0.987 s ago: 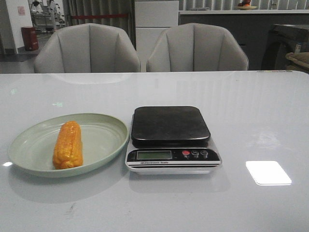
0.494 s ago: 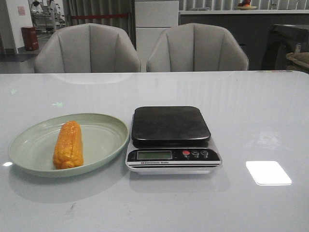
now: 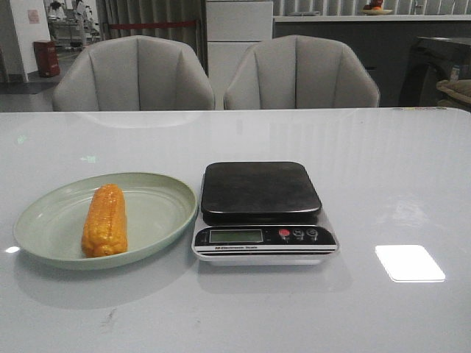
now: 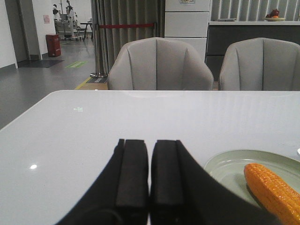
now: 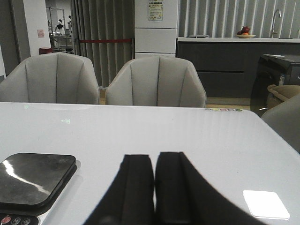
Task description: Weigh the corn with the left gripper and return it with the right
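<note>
The orange-yellow corn [image 3: 104,220] lies lengthwise on a pale green plate [image 3: 162,209] at the table's front left; it also shows in the left wrist view [image 4: 276,192]. A black kitchen scale [image 3: 260,209] with an empty platform stands just right of the plate; its corner shows in the right wrist view [image 5: 33,180]. Neither arm shows in the front view. My left gripper [image 4: 150,143] is shut and empty, low over the table to the left of the plate [image 4: 225,171]. My right gripper [image 5: 154,157] is shut and empty, to the right of the scale.
Two grey chairs [image 3: 132,73] [image 3: 300,72] stand behind the far edge of the white glossy table [image 3: 383,169]. A bright light reflection [image 3: 409,262] lies on the table at front right. The scale's display and buttons [image 3: 294,234] face the front edge.
</note>
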